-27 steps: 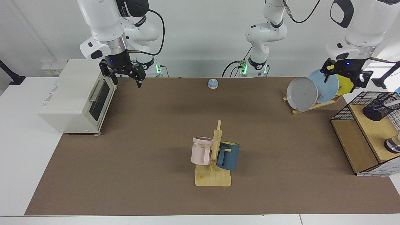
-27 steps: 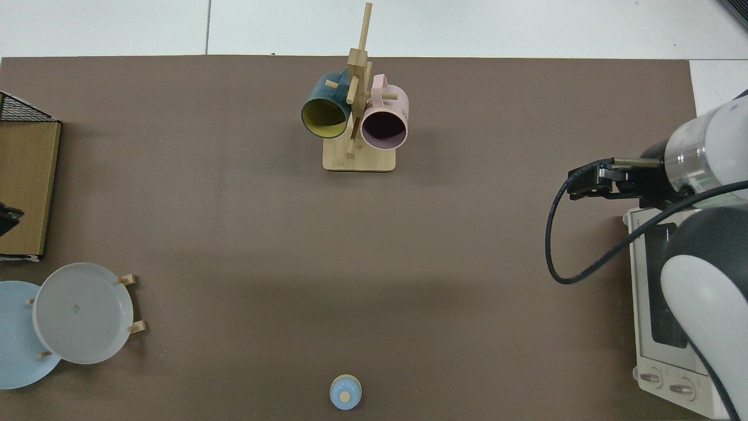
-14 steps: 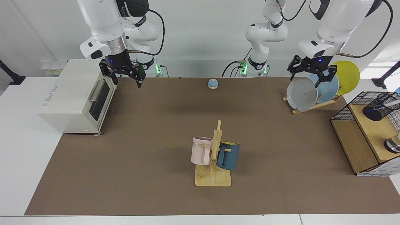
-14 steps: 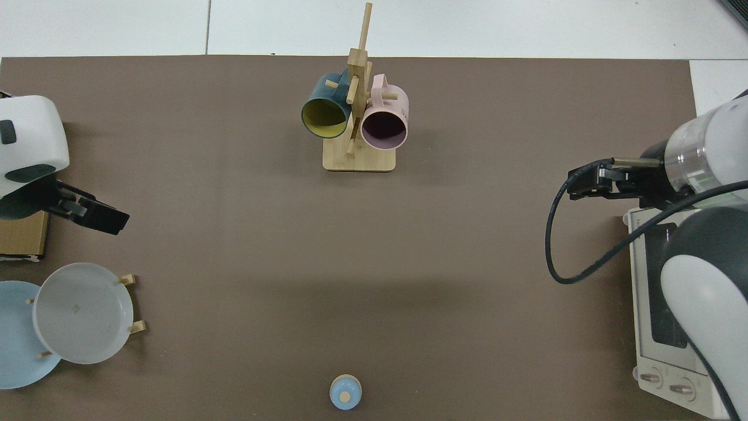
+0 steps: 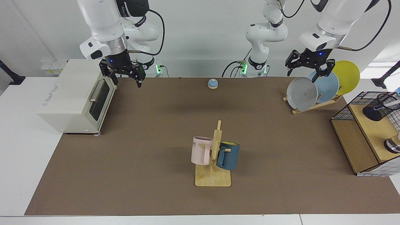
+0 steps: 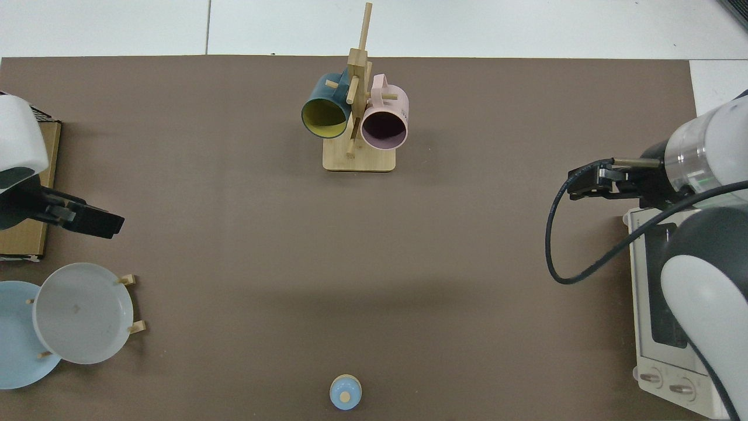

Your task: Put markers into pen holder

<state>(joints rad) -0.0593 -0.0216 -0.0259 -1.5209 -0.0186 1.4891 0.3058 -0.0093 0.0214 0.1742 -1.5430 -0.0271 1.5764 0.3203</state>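
The pen holder (image 5: pixel 373 113), a small black mesh cup, stands on the wooden shelf at the far right edge of the facing view, inside a larger wire basket (image 5: pixel 342 110). A slim white marker (image 5: pixel 394 102) with a blue band seems to stick out of its rim. My left gripper (image 5: pixel 307 69) hangs open and empty above the plate rack, well clear of the cup; it shows at the top view's left edge (image 6: pixel 96 222). My right gripper (image 5: pixel 125 78) waits open beside the toaster oven's door, seen also in the top view (image 6: pixel 578 182).
A white toaster oven (image 5: pixel 75 97) sits at one end. A wooden mug tree (image 5: pixel 215 150) with pink and blue mugs stands mid-table. A rack of plates (image 5: pixel 302 93) is near the shelf (image 5: pixel 356 147). A small blue bell (image 5: pixel 212 83) lies at the back.
My left arm has swung away from the basket and shelf, towards the table's middle, and now hangs over the plates. The right arm has not moved.
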